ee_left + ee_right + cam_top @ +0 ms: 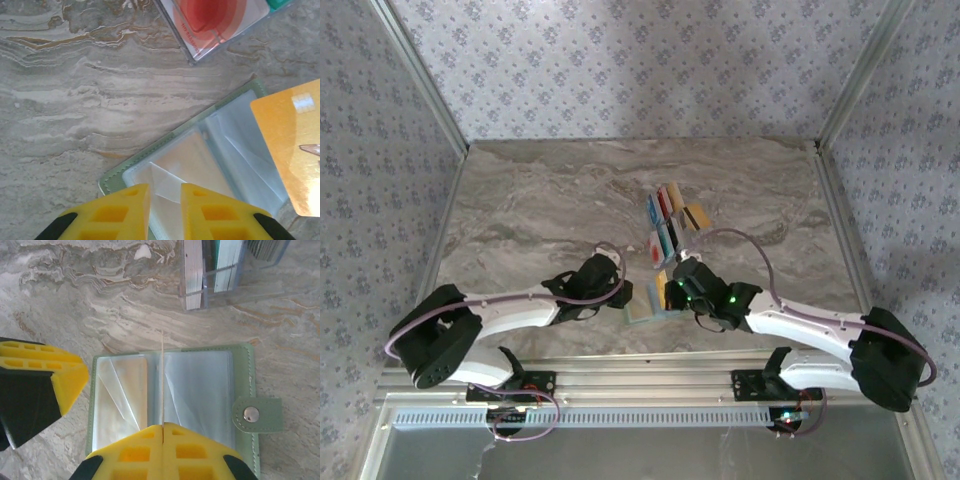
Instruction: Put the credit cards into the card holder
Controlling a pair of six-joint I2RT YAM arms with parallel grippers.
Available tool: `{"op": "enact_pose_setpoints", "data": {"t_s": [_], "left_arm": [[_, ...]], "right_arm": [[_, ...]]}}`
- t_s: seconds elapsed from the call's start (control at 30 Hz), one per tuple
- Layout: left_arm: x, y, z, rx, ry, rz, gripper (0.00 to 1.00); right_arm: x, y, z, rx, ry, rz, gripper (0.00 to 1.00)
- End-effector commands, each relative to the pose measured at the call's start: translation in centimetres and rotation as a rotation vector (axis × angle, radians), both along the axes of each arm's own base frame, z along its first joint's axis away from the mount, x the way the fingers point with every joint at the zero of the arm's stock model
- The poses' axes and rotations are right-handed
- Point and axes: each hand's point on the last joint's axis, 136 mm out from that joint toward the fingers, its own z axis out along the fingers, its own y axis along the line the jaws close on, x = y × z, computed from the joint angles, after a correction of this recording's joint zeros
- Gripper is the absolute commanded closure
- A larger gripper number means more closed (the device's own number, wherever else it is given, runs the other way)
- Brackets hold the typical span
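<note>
Right wrist: card holder (pixel 200 385) open on marble table (pixel 75 300). Right gripper (pixel 163 426) clamped on tan card (pixel 285 150), upright over holder's fold. Left gripper (pixel 165 189) narrowly apart at holder's left edge. Other credit cards (pixel 194 270) in clear rack (pixel 220 297) just beyond.

My grey-brown marbled stone desk (pixel 540 200) carries a clear plastic rack (pixel 220 297) near its middle; floral-patterned walls (pixel 620 60) enclose it.

The table (pixel 540 200) is lit evenly and softly from above, and only faint shadows are cast beneath the arms (pixel 520 305). Pale glare is seen on the clear pockets of the card holder (pixel 200 385). The wrist views are rendered slightly soft.
</note>
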Motion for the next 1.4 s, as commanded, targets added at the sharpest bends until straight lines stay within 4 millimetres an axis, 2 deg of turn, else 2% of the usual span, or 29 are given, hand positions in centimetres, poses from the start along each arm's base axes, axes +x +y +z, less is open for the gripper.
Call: {"op": "enact_pose_setpoints", "data": {"t_s": [0.0,0.3,0.83,0.97,1.2,1.37], "left_arm": [[0.1,0.5,-1.0,0.057,0.004,0.008,0.79],[0.4,0.7,-2.9,0.108,0.030,0.027,0.83],[0.2,1.1,-3.4,0.116,0.032,0.030,0.83],[0.2,1.1,-3.5,0.117,0.034,0.029,0.83],[0.2,1.1,-3.6,0.117,0.035,0.029,0.83],[0.2,0.9,-3.5,0.111,0.035,0.027,0.83]], "right_arm": [[-0.8,0.3,-0.1,0.029,0.020,0.082,1.00],[-1.3,0.6,-0.7,0.082,0.078,0.134,1.00],[-1.4,1.1,-3.2,0.100,0.177,0.160,1.00],[-1.4,1.3,-3.1,0.114,0.182,0.164,1.00],[-1.0,-0.6,-1.6,0.091,0.115,0.107,1.00],[-1.2,-0.3,-1.3,0.107,0.112,0.125,1.00]]}}
